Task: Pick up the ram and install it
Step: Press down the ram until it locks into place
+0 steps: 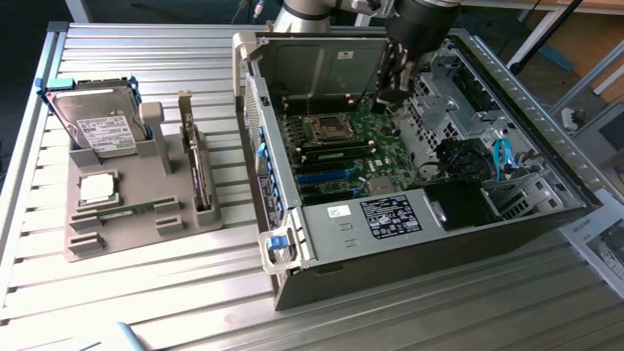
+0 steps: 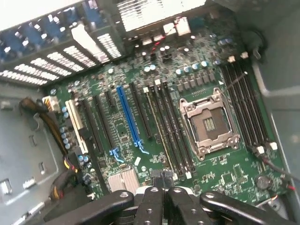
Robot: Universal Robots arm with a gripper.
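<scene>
jaws: the black robot gripper point(image 1: 395, 86) hangs inside the open computer case, above the board's upper part; in the wrist view its gripper point(image 2: 163, 191) has the two fingers point(image 2: 151, 199) pressed together, clenched, with nothing made out between them.
ram: the long thin green circuit-board stick point(image 1: 128, 212) lies flat in a slot of the grey moulded holder tray point(image 1: 117, 238), toward the worktop's edge on the exterior view's left, well apart from the gripper.
hard to make out: the ram shows as a narrow green strip, and its chips cannot be told; the arm is cut off at the picture's upper edge.
around the ram: a silver square processor chip point(image 1: 96, 188) sits just beside it in the tray; a silver hard drive in a blue frame point(image 1: 98, 124) stands at the tray's far end; a tall dark expansion card point(image 1: 198, 170) stands upright on edge along the tray's side nearest the case.
case: the black and grey open tower case point(image 1: 546, 219) lies on its side on the slatted aluminium worktop point(image 1: 146, 307).
wrist view adds: the green motherboard point(image 2: 220, 173) close up, with an empty metal-framed processor socket point(image 2: 207, 124), long black memory slots point(image 2: 171, 126) on either side and a blue expansion slot point(image 2: 129, 117).
</scene>
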